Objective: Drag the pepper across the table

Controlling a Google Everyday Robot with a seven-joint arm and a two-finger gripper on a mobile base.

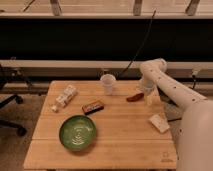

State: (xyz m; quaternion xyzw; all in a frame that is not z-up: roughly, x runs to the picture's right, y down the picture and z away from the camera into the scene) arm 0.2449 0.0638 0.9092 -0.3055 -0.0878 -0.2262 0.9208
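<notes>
The pepper [134, 97] is a small slim reddish-brown curved item lying on the light wooden table [120, 135], toward the far right. My gripper [148, 96] hangs from the white arm just to the right of the pepper, low over the tabletop and close to the pepper's right end. Whether it touches the pepper I cannot tell.
A clear plastic cup [107, 83] stands at the back middle. A flat brown-and-orange bar [93, 106] lies near the middle. A green bowl [78, 133] sits front left. A white packet [64, 97] lies at the left, a white square item [159, 122] at the right. A dark logo mark [165, 156] marks the near right corner.
</notes>
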